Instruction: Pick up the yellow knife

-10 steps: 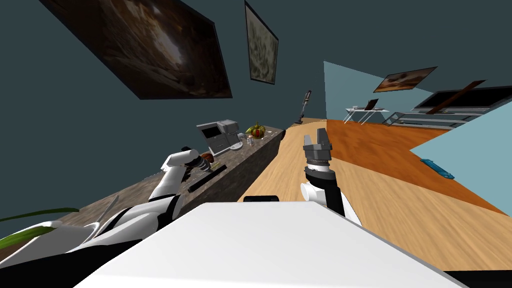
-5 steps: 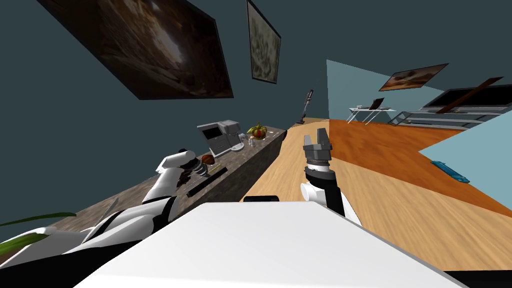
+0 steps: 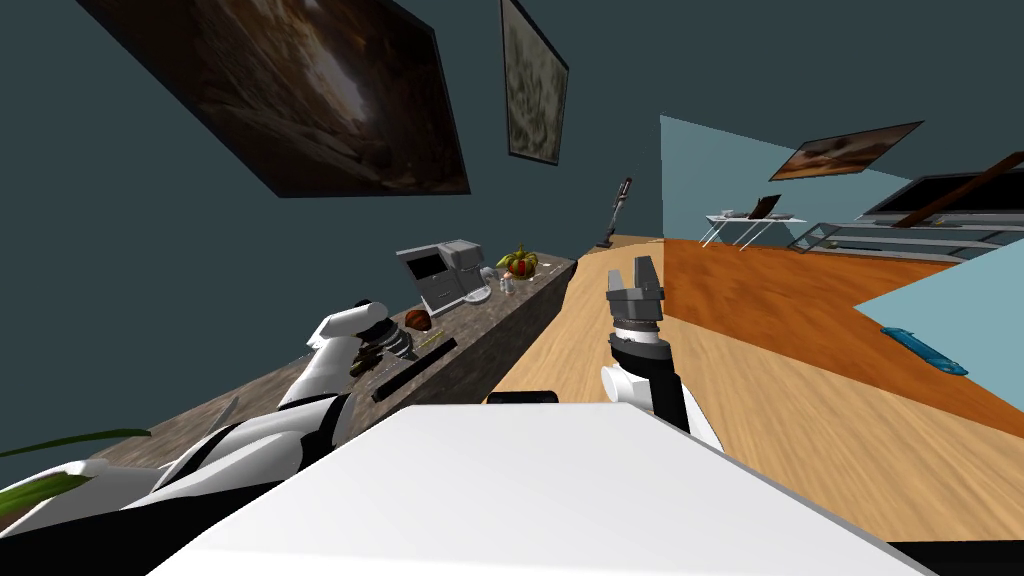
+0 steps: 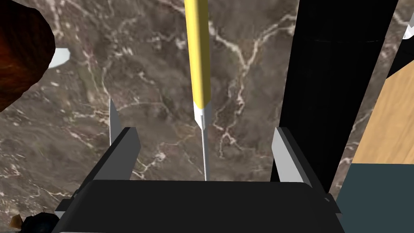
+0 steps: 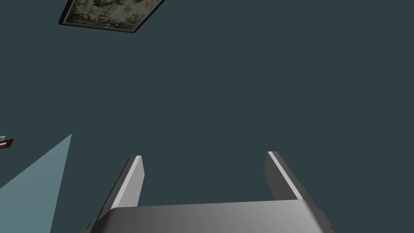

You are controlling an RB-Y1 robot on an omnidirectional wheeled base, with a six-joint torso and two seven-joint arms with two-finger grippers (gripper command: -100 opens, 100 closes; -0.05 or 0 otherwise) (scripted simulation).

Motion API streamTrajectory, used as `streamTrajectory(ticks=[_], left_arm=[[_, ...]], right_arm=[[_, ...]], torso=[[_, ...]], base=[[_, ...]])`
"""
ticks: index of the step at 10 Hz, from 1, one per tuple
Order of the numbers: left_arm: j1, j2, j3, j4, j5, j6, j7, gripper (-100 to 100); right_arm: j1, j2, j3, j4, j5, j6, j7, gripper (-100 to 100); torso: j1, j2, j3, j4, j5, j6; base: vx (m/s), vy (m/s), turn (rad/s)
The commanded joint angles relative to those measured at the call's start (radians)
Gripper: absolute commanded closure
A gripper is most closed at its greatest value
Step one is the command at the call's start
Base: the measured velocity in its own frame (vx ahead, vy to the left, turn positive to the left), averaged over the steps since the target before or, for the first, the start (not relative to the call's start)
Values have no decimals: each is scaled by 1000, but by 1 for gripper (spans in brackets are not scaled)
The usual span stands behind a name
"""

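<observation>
The knife (image 4: 198, 52) has a yellow handle and a thin silver blade, and it lies flat on the brown marbled counter (image 4: 153, 93). Its blade runs back between the fingers of my left gripper (image 4: 204, 151), which is open just above the counter; the fingers (image 4: 121, 147) stand apart from the blade on both sides. In the head view the left gripper (image 3: 398, 348) hovers over the counter beside the thin yellow knife (image 3: 432, 342). My right gripper (image 3: 634, 283) is raised over the floor, open and holding nothing.
A long black bar (image 4: 335, 81) lies close beside the knife, along the counter's front edge (image 3: 415, 368). A dark red-brown round object (image 4: 20, 52) sits on the knife's other side. Farther along the counter stand a grey machine (image 3: 440, 275) and a fruit bowl (image 3: 518, 263).
My left hand has drawn back a little along the counter toward me, uncovering the red-brown object behind it. The head view has shifted slightly. The right arm has not moved.
</observation>
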Motion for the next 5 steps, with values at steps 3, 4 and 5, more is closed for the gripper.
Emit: streamTrajectory(ticks=[3,4,5], left_arm=[[9,-25,-17,41,-26,-60,-15,-100],[11,-20,-11,24,-21,-44,-10,-100],[12,-21,-11,25,-21,-48,-11,100]], right_arm=[[0,0,0,0,0,0,0,0],[0,0,0,0,0,0,0,0],[0,0,0,0,0,0,0,0]], torso=[[-1,0,0,0,0,0],[-1,-1,-1,-1,1,0],[-1,0,0,-1,1,0]], base=[[18,-12,-19],[10,-6,0],[0,0,0]])
